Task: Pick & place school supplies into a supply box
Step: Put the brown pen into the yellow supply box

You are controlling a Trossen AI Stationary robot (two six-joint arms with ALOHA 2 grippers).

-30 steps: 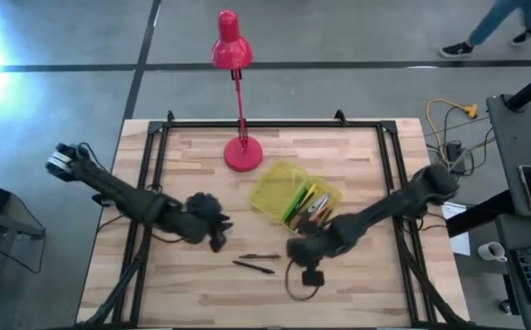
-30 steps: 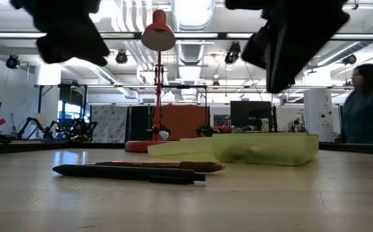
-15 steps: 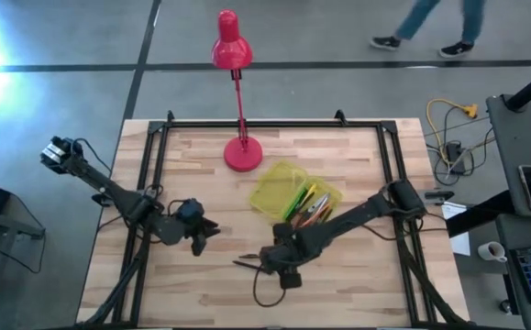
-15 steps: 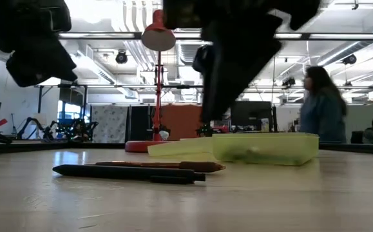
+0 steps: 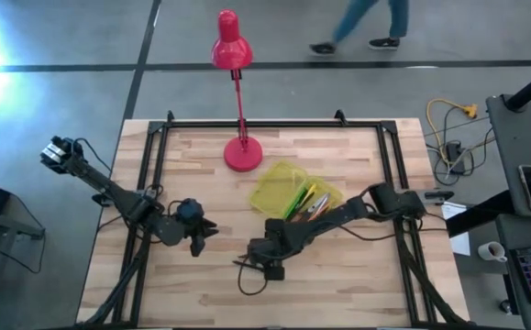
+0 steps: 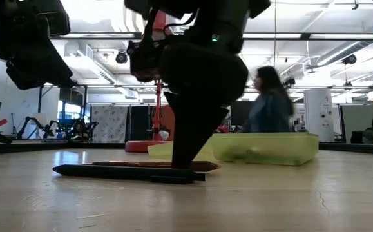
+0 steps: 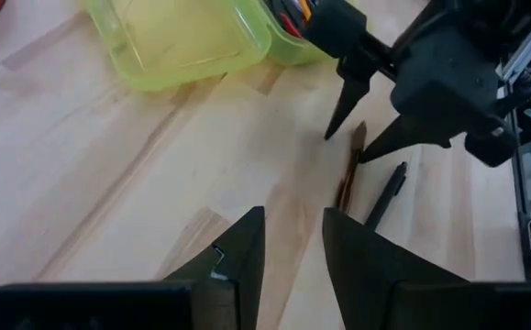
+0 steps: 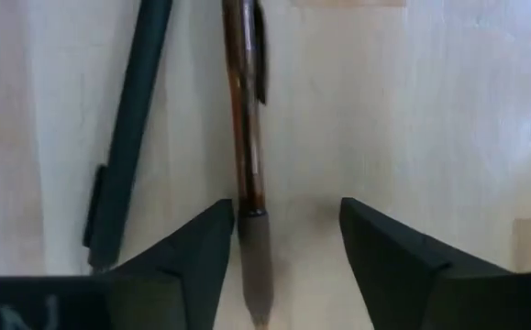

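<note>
Two pens lie side by side on the wooden table, a brown pen (image 8: 244, 110) and a black pen (image 8: 132, 119). My right gripper (image 8: 283, 238) points down over them, open. Its fingers stand on either side of the brown pen's grip end, low at the table (image 6: 186, 158). The supply box (image 5: 294, 197), yellow-green and translucent, lies open behind it with several pens inside. My left gripper (image 7: 293, 229) hovers open and holds nothing. It is toward the table's left (image 5: 199, 238) and points at the pens. My right gripper comes from above with its fingers across the brown pen. One finger (image 8: 205, 252) stands close beside the pen's grip end (image 8: 254, 234). I cannot tell whether it touches. The pen lies flat on the table.
A red desk lamp stands with its base (image 5: 243, 153) at the table's far middle, just behind the box. A black cable loop (image 5: 251, 286) hangs near my right gripper. A person walks past beyond the table (image 6: 267, 103).
My right gripper has gone toward the table's left edge. It has sunk from well above the table to the pens. My left gripper has drawn back toward the table's left edge and dropped a little. The pens and the box have not moved.
</note>
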